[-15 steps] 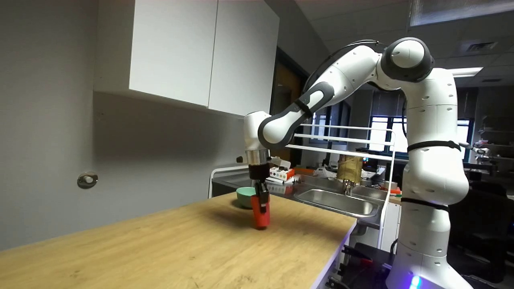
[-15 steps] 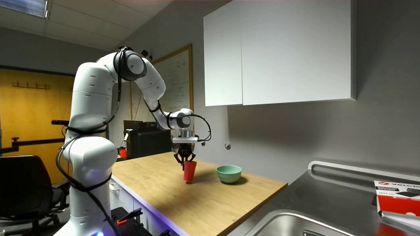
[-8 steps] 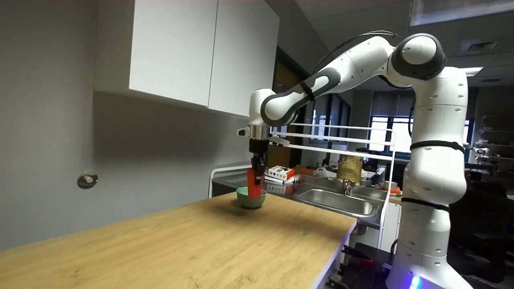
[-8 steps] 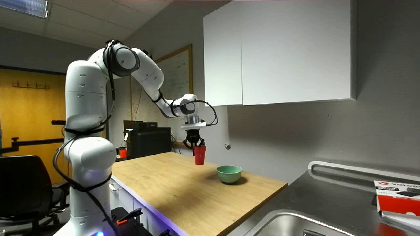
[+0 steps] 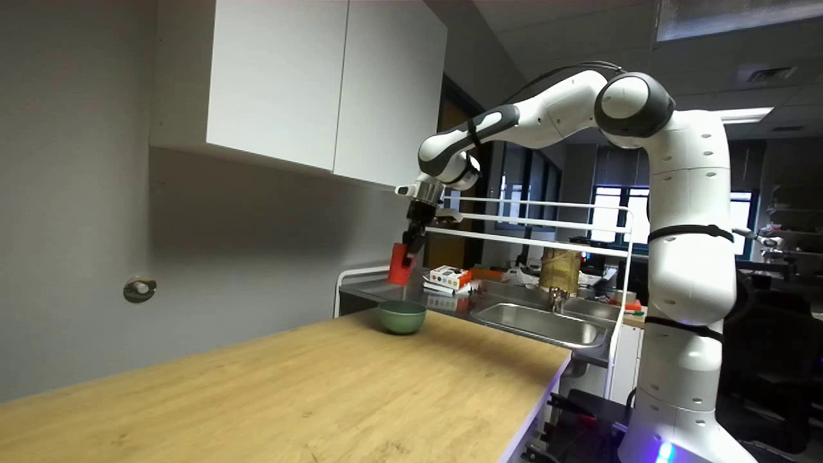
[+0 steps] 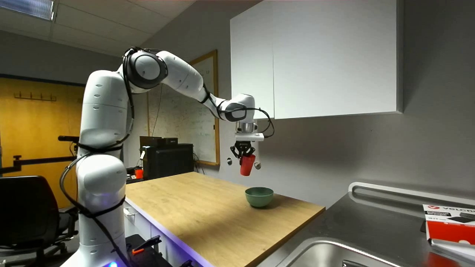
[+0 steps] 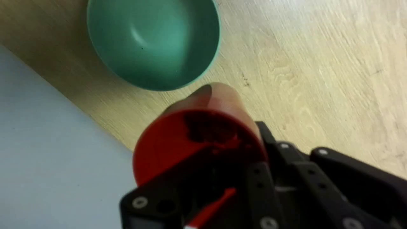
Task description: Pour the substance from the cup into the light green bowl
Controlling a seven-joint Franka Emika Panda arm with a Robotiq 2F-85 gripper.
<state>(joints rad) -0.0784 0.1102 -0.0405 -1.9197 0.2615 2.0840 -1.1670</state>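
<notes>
The red cup (image 5: 399, 264) hangs in the air, tilted, in both exterior views (image 6: 247, 165). My gripper (image 6: 243, 157) is shut on the cup's wall near its rim, with one finger inside and one outside. In the wrist view the gripper (image 7: 254, 140) comes in from the bottom, and the cup (image 7: 155, 149) shows its open mouth. Something dark shows inside the cup; contents or shadow, I cannot tell. The light green bowl (image 5: 402, 317) stands upright on the table, below the cup, and to its right in an exterior view (image 6: 259, 197). The bowl (image 7: 155, 41) shows a tiny dark speck inside.
The wooden table (image 5: 289, 386) ends beside a dark counter with a sink (image 5: 543, 321). A wall stands behind the bowl. White cabinets (image 6: 315, 59) hang above the table. A white rail frame (image 5: 546, 222) and a red-and-white box (image 6: 451, 222) are over by the sink.
The gripper has lifted the cup from just above the table and carried it toward the bowl. The cup has gone from nearly upright to tilted. The bowl has not moved.
</notes>
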